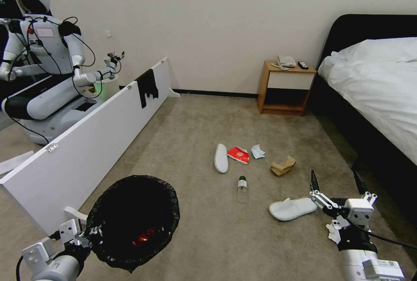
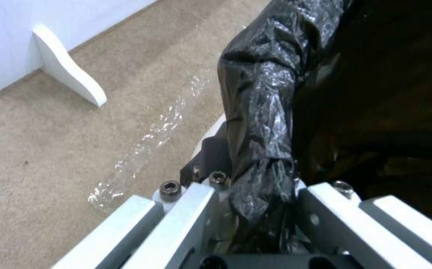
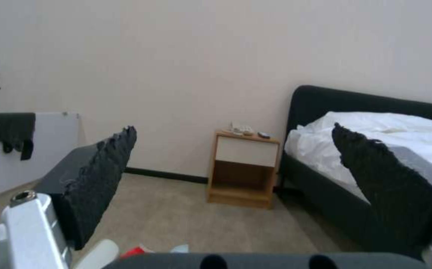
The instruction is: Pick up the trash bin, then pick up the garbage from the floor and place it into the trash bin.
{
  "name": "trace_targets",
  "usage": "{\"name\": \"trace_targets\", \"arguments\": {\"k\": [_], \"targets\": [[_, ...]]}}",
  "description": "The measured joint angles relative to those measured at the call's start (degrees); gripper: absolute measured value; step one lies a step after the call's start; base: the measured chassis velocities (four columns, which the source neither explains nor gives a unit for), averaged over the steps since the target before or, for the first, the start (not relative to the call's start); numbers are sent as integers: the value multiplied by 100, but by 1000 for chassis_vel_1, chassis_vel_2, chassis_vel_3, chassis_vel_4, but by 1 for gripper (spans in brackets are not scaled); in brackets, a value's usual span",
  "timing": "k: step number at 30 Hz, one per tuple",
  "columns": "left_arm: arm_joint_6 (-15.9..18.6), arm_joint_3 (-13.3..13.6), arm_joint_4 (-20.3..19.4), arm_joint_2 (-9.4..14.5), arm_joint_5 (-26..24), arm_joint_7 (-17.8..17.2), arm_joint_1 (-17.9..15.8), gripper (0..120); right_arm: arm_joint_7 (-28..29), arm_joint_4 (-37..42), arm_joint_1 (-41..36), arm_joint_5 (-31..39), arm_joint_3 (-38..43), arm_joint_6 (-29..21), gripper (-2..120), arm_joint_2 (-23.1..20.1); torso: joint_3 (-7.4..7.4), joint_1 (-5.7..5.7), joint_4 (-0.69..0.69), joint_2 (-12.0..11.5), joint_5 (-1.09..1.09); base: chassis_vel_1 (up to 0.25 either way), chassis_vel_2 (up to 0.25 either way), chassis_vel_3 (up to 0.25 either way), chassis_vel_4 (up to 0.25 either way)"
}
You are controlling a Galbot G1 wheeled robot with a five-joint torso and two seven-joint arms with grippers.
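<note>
The left hand [image 1: 80,233] is closed on the rim of the bin [image 1: 132,220], black bag pinched btw. its fingers [image 2: 186,220]; the bin hangs low at the robot's left, something red inside. The right hand [image 1: 336,183] is wide open, holding nothing, above the floor [image 1: 195,120] near a slipper [image 1: 292,208]. On the floor in front: bottle [image 1: 242,187], 2nd slipper [image 1: 221,158], red packet [image 1: 238,154], mask [image 1: 258,151], paper bag [image 1: 283,165].
</note>
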Motion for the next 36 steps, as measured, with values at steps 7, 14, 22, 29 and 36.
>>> {"name": "trace_targets", "arguments": {"k": [7,14,22,29,36], "targets": [[0,-12,1,13,-24,36,13,2,0,-23,25,0,6,1,100,12,0,0,0,0,0,-54,41,57,-38],[0,-12,76,4,-25,122,6,2,18,-26,20,51,-43,5,100,7,1,1,0,0,0,-39,37,35,-33],[0,-26,115,-2,39,211,8,2,20,-48,49,56,-69,0,100,7,0,1,0,-1,0,0,0,0,0],[0,-50,139,14,79,258,11,2,30,-71,74,68,-78,-16,100,4,0,0,0,0,0,-9,-8,-8,-5],[0,-52,150,9,116,290,17,2,37,-101,98,74,-82,-25,100,-13,1,0,0,0,0,-70,-66,-59,-68]]}}
